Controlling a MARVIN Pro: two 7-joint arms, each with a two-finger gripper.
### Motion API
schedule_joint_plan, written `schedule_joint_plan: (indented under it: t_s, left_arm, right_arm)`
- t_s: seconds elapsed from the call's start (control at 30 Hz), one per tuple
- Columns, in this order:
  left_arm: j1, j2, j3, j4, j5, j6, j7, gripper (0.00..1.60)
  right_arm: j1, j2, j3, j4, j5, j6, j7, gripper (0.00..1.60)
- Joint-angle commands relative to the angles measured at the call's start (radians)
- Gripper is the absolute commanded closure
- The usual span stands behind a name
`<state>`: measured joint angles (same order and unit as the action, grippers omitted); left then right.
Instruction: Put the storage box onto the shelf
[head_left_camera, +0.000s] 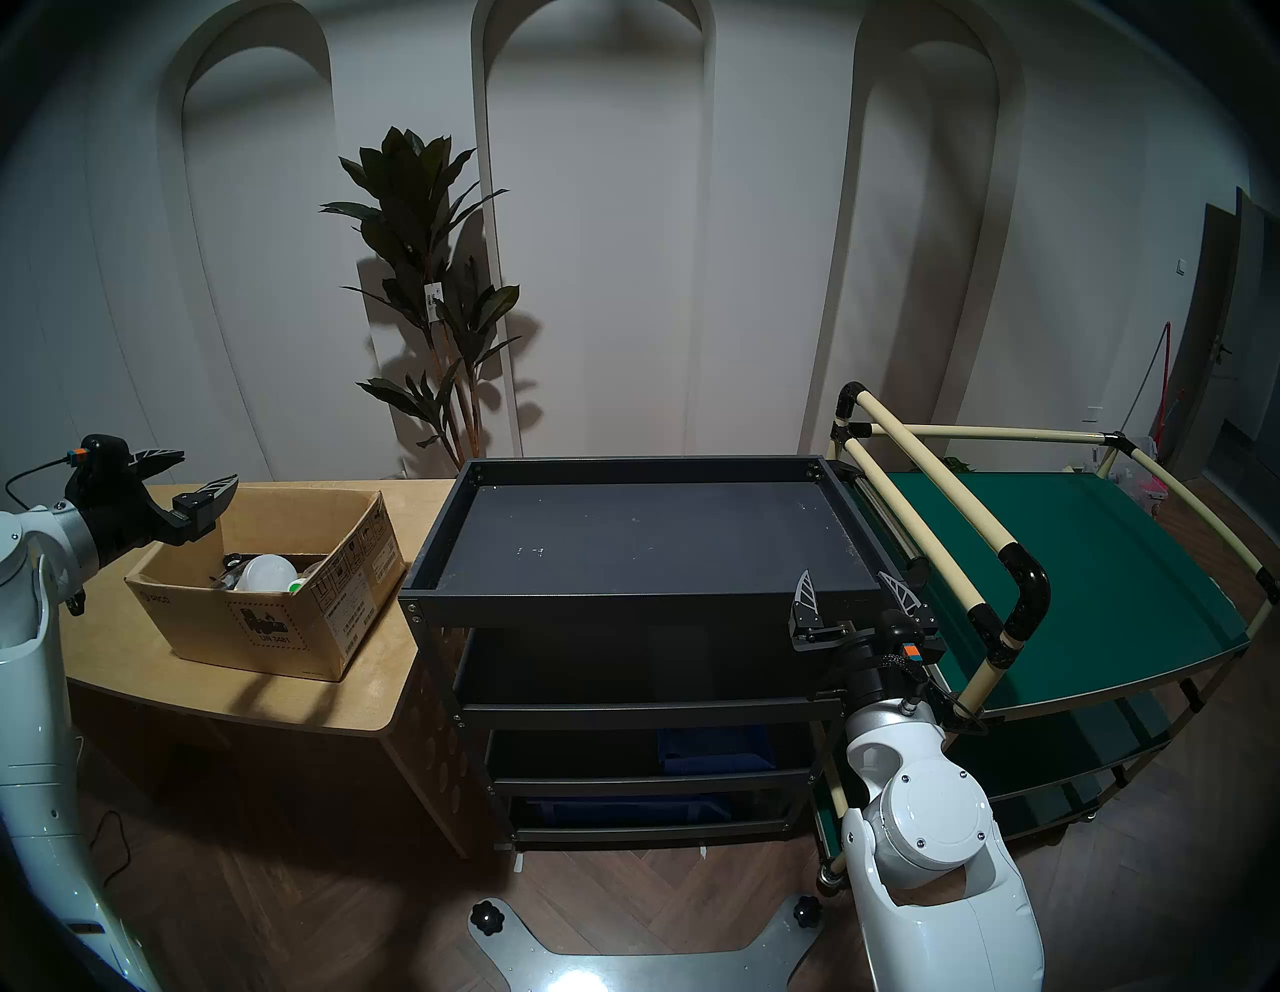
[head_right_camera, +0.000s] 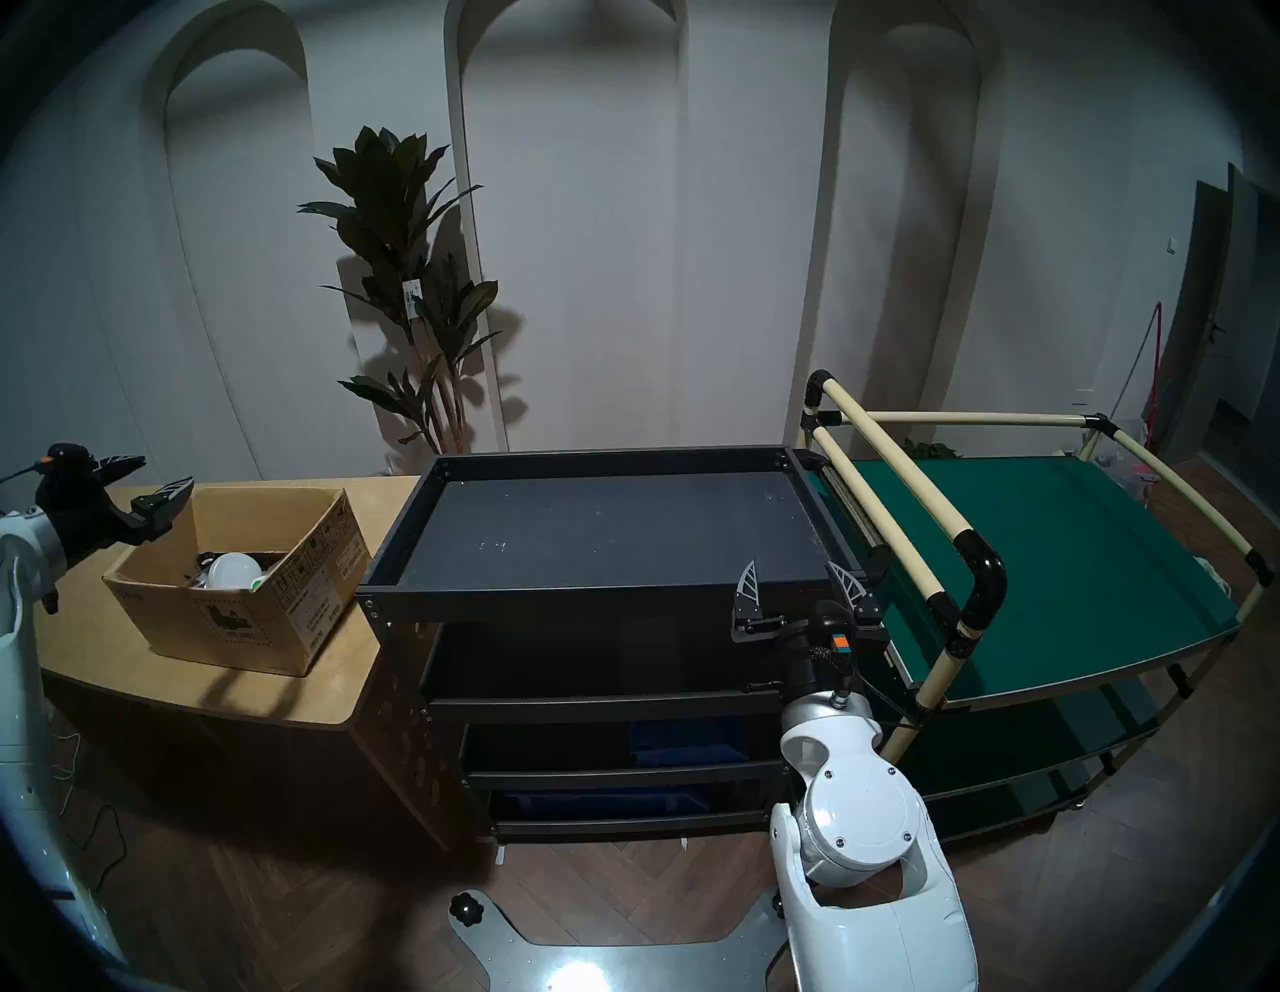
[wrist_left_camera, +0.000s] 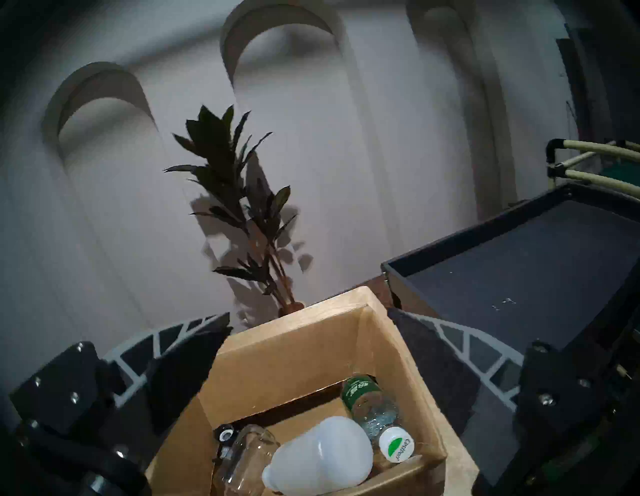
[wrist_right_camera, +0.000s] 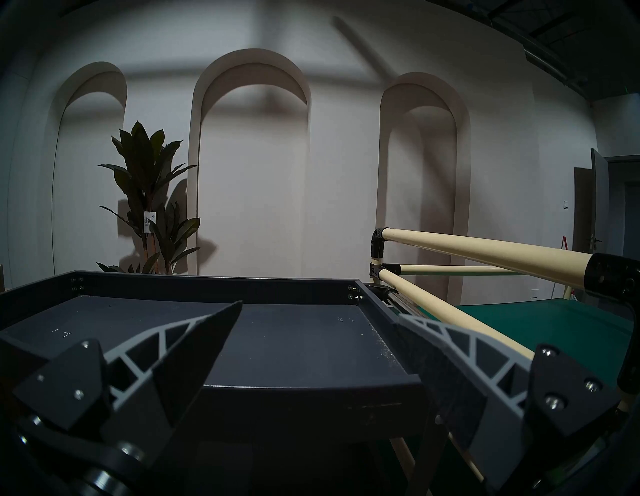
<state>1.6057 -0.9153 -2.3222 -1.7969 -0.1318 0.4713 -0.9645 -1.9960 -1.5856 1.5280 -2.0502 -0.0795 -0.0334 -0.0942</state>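
1. The cardboard box (head_left_camera: 277, 589) sits on the wooden table (head_left_camera: 208, 682), left of the black cart (head_left_camera: 644, 547). Box is not yet on the cart.
2. Box top has no flaps. Inside are a white plastic bottle (wrist_left_camera: 322, 453), a clear jar (wrist_left_camera: 247, 450) and a green-labelled water bottle (wrist_left_camera: 375, 412).
3. Left gripper (head_left_camera: 185, 478) hovers at the box's far left end, above the rim. Jaws are wide apart and hold nothing.
4. In the left wrist view the two fingers (wrist_left_camera: 173, 343) straddle the box's corner, one on each side, and no contact is visible.
5. Right gripper (head_left_camera: 855, 589) is at the cart's front right corner, jaws wide and empty, well apart from the box.
6. Key relation: the box lies just below and ahead of the left jaws, toward the cart. Its long axis runs diagonally, from far left to near right in the head view.
7. Left arm is much nearer; right arm has the whole cart top between it and the box.
8. Judgement: the step in hand is the approach to grasp, early in the task.
9. Risk: loose contents shift if the box tips, and the cart rim must be cleared.
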Motion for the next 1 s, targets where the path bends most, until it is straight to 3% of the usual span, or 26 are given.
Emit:
schedule_joint_plan:
  t_s: [0.0,0.3,0.6,0.9,0.93,0.97]
  left_arm:
    - [0.006,0.111,0.029,0.028,0.053,-0.012,-0.107,0.00]
    - [0.038,0.213,0.116,0.100,0.183,-0.064,-0.264,0.00]
    - [0.043,0.297,0.158,0.144,0.315,-0.131,-0.348,0.00]
    - [0.049,0.403,0.232,0.200,0.468,-0.259,-0.439,0.00]
    - [0.039,0.389,0.234,0.200,0.490,-0.279,-0.446,0.00]
    - [0.044,0.426,0.249,0.206,0.500,-0.292,-0.452,0.00]
  right_arm:
    - [0.008,-0.001,0.000,-0.017,0.000,-0.005,-0.001,0.00]
    - [0.010,-0.001,0.000,-0.013,0.000,-0.006,-0.001,0.00]
    - [0.011,-0.001,0.000,-0.010,-0.001,-0.005,0.000,0.00]
    - [0.013,-0.001,0.001,-0.010,-0.001,-0.006,0.000,0.00]
    - [0.013,-0.001,0.001,-0.010,-0.001,-0.006,0.000,0.00]
    - [0.013,-0.001,0.001,-0.010,-0.001,-0.006,0.000,0.00]
